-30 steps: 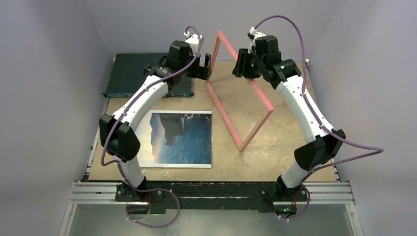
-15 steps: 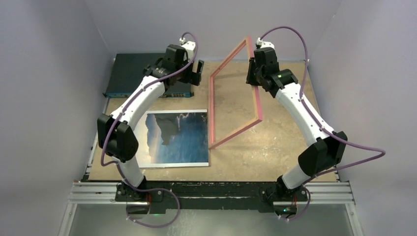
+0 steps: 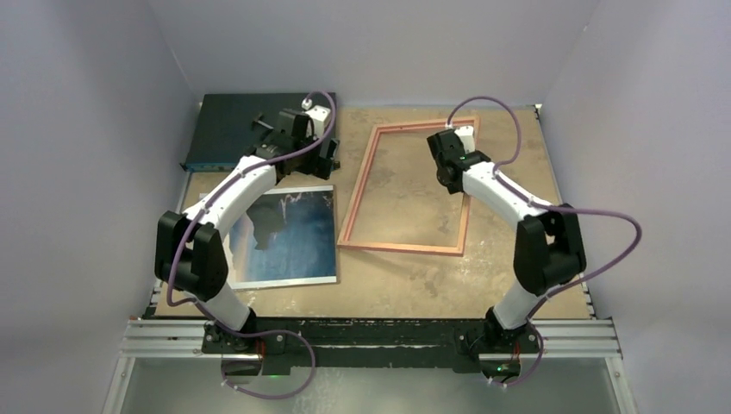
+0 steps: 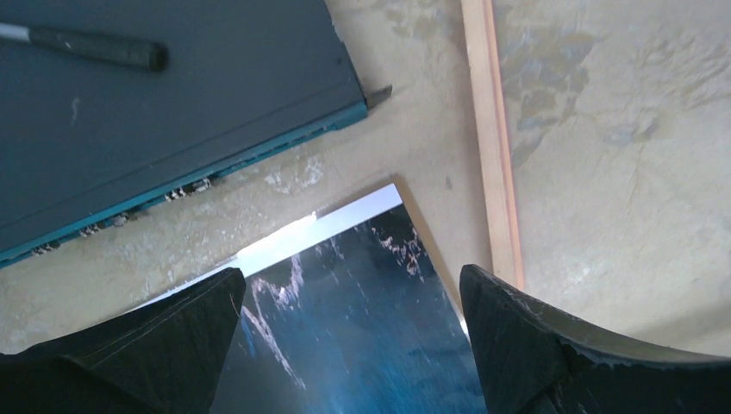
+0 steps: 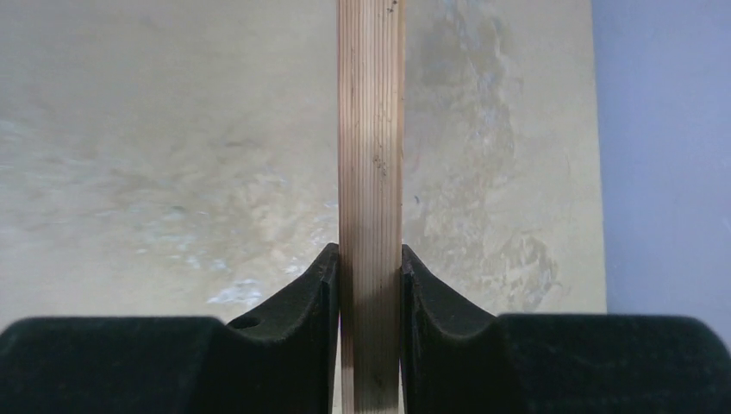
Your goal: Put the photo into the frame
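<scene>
Right pincer clamps the frame, arm bent sharply at elbow.

Plain pale lavender walls close in the left, back and right of the picture around a mottled tan, stone-patterned tabletop, whose near edge at the bottom carries a ribbed silver aluminium rail above a dull grey-green surface, all evenly, softly lit.

Photo L of frame, photo on table, frame held up at right; box behind photo.
</scene>
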`<action>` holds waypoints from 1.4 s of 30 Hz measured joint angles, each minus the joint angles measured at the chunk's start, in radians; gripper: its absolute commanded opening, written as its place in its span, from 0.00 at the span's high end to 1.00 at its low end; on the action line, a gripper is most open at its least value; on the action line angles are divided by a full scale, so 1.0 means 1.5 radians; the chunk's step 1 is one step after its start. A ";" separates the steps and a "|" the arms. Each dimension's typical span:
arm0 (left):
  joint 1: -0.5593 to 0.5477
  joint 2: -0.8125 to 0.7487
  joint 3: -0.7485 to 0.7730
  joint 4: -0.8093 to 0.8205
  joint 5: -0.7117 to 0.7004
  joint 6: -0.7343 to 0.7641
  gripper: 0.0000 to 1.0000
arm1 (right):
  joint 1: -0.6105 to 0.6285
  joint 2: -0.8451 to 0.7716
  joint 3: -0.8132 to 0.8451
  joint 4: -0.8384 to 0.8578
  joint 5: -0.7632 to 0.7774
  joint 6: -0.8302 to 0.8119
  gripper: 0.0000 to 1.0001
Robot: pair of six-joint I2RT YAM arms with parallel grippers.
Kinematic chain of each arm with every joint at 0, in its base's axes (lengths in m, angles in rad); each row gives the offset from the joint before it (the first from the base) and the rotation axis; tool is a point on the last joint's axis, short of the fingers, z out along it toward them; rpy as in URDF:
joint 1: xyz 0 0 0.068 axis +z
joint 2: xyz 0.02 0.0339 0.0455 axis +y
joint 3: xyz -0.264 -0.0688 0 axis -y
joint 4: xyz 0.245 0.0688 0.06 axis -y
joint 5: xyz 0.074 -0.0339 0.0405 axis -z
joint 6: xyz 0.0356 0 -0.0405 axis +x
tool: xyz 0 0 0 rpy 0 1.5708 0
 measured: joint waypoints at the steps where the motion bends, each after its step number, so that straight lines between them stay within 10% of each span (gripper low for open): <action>1: 0.000 -0.003 -0.015 0.008 0.001 0.007 0.06 | -0.001 0.018 -0.016 0.001 0.014 -0.001 1.00; 17: -0.026 0.031 -0.144 0.109 0.086 0.066 0.14 | -0.005 0.181 -0.039 0.046 0.068 0.030 0.96; 22: -0.042 0.061 -0.147 0.136 0.092 0.074 0.23 | -0.004 0.220 -0.042 0.046 0.085 0.058 0.77; 30: -0.053 0.095 -0.147 0.147 0.104 0.096 0.34 | 0.003 0.213 -0.070 0.045 0.165 0.080 0.11; 42: -0.086 0.108 -0.158 0.151 0.143 0.102 0.40 | -0.027 0.162 -0.074 0.053 0.097 0.085 0.01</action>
